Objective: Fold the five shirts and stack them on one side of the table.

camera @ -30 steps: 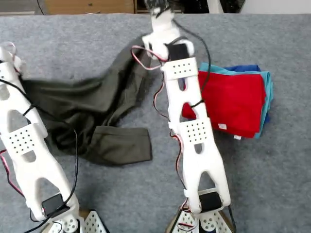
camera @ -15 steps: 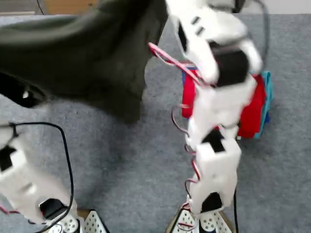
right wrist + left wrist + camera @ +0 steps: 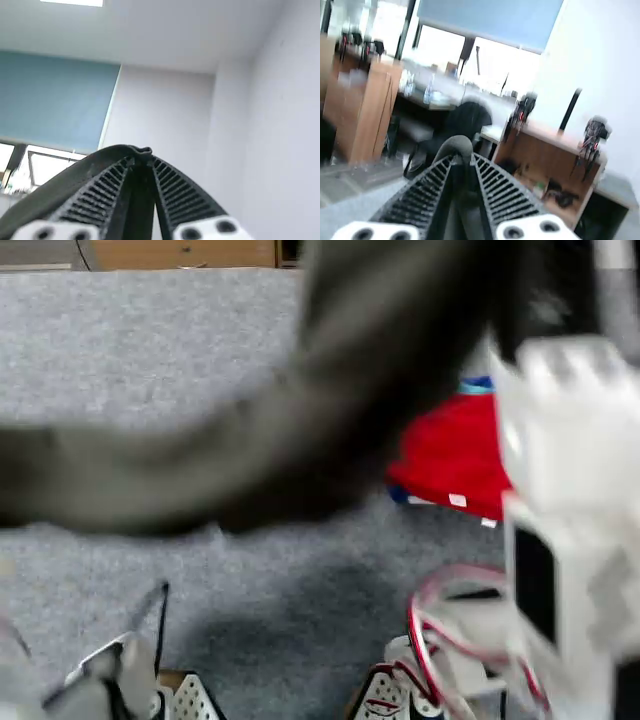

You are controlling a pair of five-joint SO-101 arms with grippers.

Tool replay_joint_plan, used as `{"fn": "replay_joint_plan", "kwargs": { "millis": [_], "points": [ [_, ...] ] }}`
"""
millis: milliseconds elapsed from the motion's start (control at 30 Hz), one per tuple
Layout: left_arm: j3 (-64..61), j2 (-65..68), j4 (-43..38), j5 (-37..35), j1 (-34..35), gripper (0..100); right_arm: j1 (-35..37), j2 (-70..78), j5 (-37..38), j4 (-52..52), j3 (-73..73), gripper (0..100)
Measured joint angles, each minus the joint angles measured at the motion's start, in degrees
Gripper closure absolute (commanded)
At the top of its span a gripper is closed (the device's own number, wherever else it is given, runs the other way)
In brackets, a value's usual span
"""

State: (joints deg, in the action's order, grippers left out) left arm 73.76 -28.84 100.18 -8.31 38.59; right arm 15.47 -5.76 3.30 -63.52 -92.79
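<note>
1. Left wrist view is showing the left gripper (image 3: 461, 156) aiming up and out toward the room. Its jaws are pinching almost together on a tuft of the dark shirt (image 3: 454, 144), which is poking out just past the tips.
2. The right gripper (image 3: 141, 159) is doing much the same, with its jaws narrow and clamping a fold of the same dark cloth while pointing at the ceiling.
3. From both grippers the shirt is hanging downward. In the high view it is showing as one long band held high above the table (image 3: 130, 340), so its long axis is judged to be running from one gripper across to the other.
4. Beneath the grippers and off toward the right gripper's side, the folded stack (image 3: 455, 455), red on top, is lying on the table well below the held shirt.
5. The coming move is probably laying the shirt flat for folding. Both grippers would need to be descending together and keeping the span stretched, over the bare cloth-covered area on the left gripper's side so the shirt is not landing on the stack.
</note>
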Motion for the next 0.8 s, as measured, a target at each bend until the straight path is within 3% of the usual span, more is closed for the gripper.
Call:
{"fn": "replay_joint_plan", "kwargs": {
  "millis": [300, 467, 600, 800],
  "points": [
    [-36.1, -25.4, 0.1, 3.1, 0.0, 98, 0.0, -9.6, 0.0, -2.3, 10.4, 99.7],
    [-60.5, -33.5, -2.0, 3.3, 0.0, 98, 1.7, -8.6, 0.0, -3.5, 25.2, 99.7],
    [-82.4, -33.8, -14.3, 3.3, 0.0, 98, 4.0, -3.7, 0.0, -0.4, 41.1, 99.7],
    [-111.9, -29.9, -47.3, 3.3, -1.7, 98, 4.4, 8.7, 0.1, 18.2, 61.0, 99.7]
  ]
}}
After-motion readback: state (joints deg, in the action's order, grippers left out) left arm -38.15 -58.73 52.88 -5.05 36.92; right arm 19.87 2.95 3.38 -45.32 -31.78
